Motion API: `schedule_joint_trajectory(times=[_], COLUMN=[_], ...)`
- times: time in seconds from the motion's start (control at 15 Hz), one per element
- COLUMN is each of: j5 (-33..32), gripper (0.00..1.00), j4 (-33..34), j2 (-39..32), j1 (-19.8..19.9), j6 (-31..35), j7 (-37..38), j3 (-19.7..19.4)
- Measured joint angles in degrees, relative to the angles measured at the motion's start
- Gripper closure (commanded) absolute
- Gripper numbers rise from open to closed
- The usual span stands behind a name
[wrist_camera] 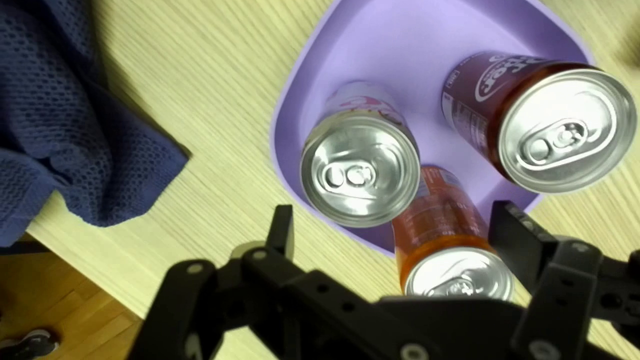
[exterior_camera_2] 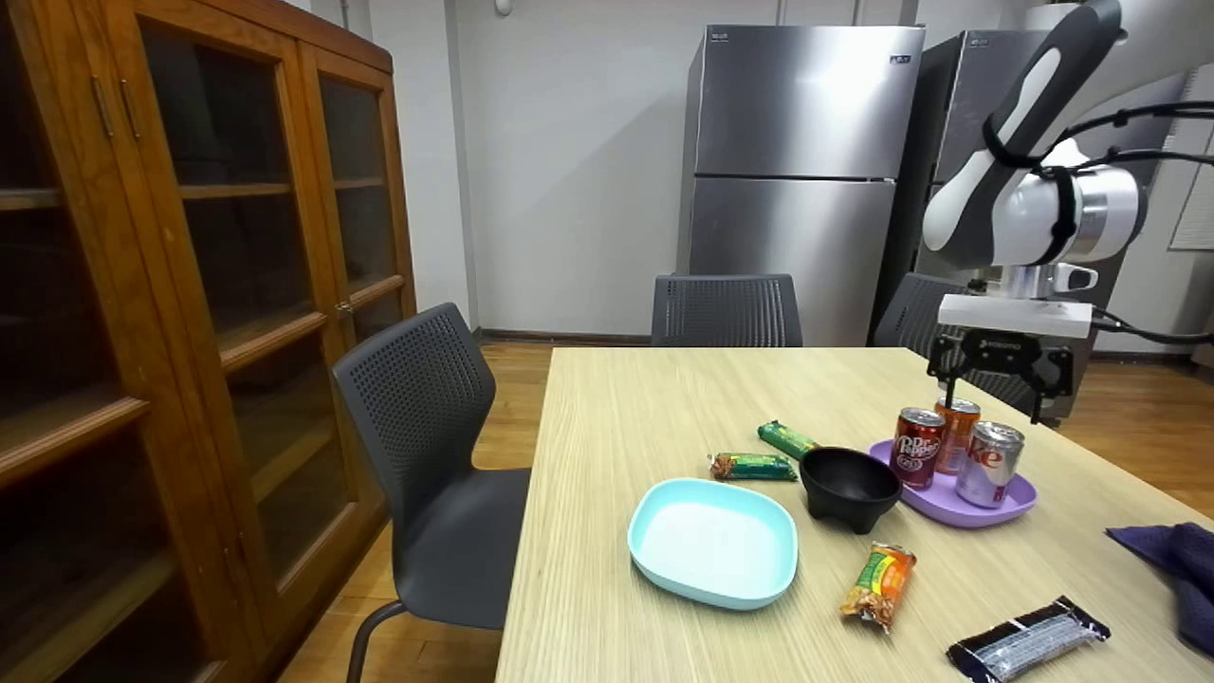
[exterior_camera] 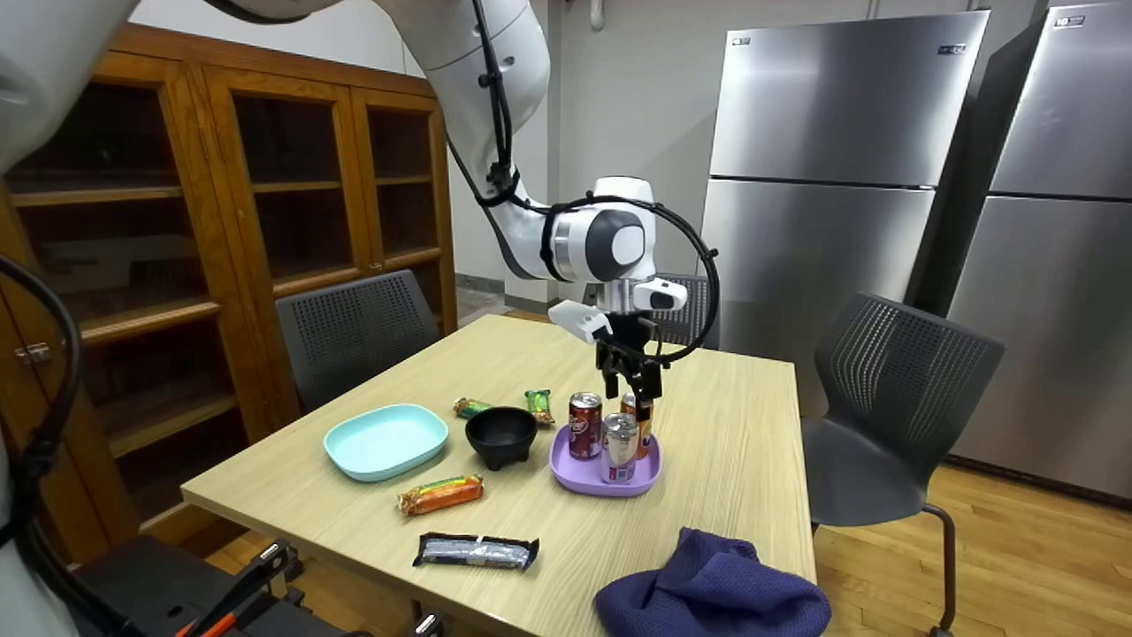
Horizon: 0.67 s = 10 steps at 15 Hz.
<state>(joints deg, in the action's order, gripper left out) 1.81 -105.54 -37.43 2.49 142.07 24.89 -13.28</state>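
Wrist view: your gripper [wrist_camera: 392, 227] hangs with its fingers apart, one of them close by the orange can [wrist_camera: 445, 225], which stands on the purple plate [wrist_camera: 400, 30]; if you drift sideways, that finger could catch the can's top and tip it against the silver can [wrist_camera: 360, 160] or the red can [wrist_camera: 540, 115] farther off

Bright — can lids [wrist_camera: 560, 131] glare; cabinet glass [exterior_camera: 115, 257] dim, perhaps reflecting.

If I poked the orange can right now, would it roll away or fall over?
Standing upright, the orange can probably won't roll but, taller than wide, might tip. Its smooth metal could feel slippery. The raised rim of the purple plate may stop it sliding.
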Motion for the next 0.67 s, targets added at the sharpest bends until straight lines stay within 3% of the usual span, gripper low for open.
schedule_joint_trajectory(times=[0.33,0.67], j5=[0.0,0.0], gripper=[0.00,0.00], j4=[-2.4,-9.5], j2=[5.1,12.0], j1=[0.0,0.4], j6=[0.4,3.4], j7=[-1.8,-8.1], j3=[-0.1,0.4])
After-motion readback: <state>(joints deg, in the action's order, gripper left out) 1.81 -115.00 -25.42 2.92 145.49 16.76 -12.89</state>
